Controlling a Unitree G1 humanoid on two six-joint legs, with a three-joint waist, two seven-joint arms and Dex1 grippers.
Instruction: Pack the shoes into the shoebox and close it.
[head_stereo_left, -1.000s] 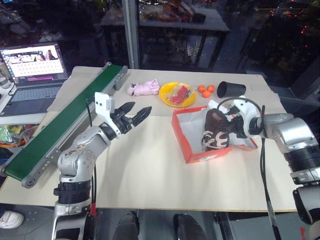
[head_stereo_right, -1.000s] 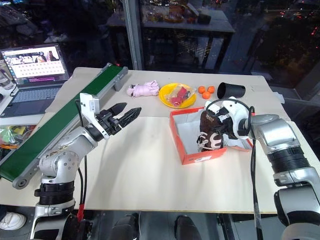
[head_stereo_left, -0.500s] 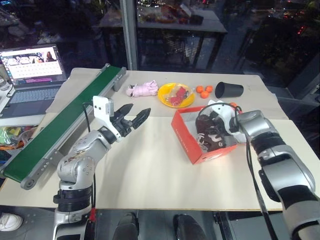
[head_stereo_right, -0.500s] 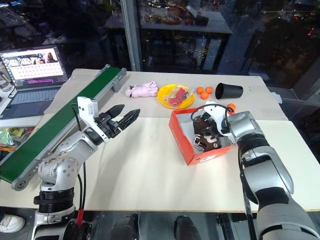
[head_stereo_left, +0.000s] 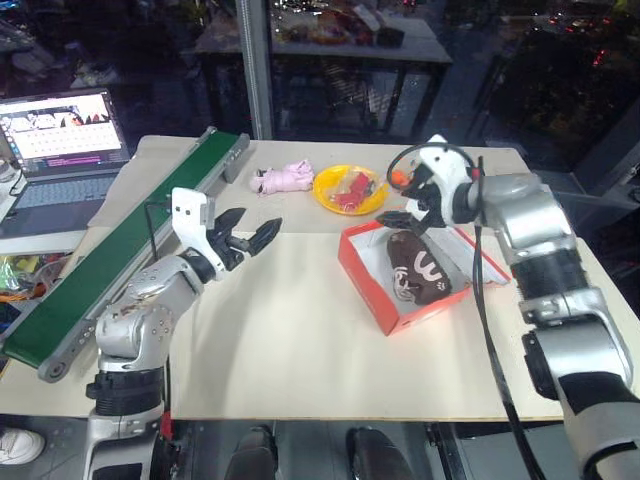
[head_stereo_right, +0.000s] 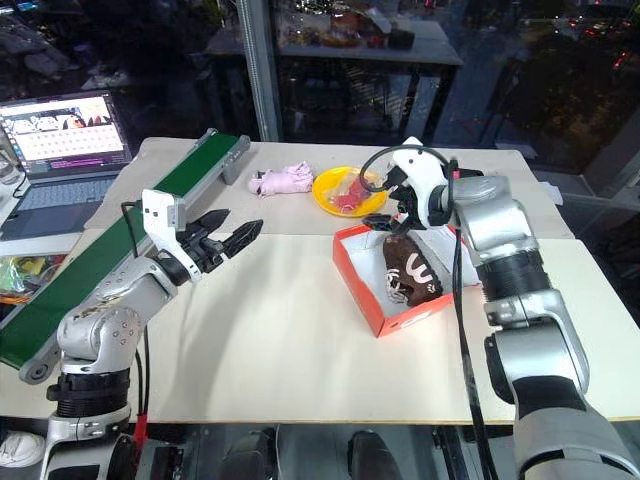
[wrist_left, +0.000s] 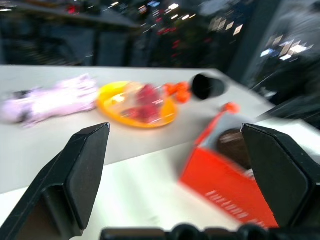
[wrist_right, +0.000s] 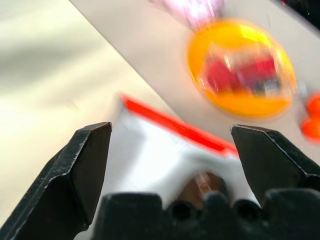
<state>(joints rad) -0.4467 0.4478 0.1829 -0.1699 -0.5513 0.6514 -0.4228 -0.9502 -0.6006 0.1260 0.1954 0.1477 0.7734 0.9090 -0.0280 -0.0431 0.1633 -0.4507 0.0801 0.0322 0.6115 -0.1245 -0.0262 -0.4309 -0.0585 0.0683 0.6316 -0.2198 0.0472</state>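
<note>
Red-orange cardboard, the shoebox (head_stereo_left: 400, 290) is sitting open on the table (head_stereo_left: 300, 350), right of its middle, with its white inside showing. Dark brown shoes (head_stereo_left: 418, 268) with white marks are lying inside it; how many are in there I cannot tell. Just above the box's far end the right gripper (head_stereo_left: 408, 207) is hanging with its fingers spread wide and nothing between them. Beyond the box a yellow plate (head_stereo_left: 335, 201) is carrying red items, a pink plush toy (head_stereo_left: 283, 178) is lying just left of the plate, and a small orange ball (head_stereo_left: 400, 177) is peeking out behind the right gripper. Well left of the box the left gripper (head_stereo_left: 255, 232) is hovering over the bare table, pointing toward the box, fingers wide apart and empty. Farther left of the box a green conveyor belt (head_stereo_left: 110, 275) is running slantwise along the table's edge, and past that an open laptop (head_stereo_left: 62, 135) is glowing on a side desk. Behind the table dark glass is reflecting scattered lights, with a grey post (head_stereo_left: 255, 65) rising beyond the plush and another cluttered table (head_stereo_left: 320, 30) standing past it.
</note>
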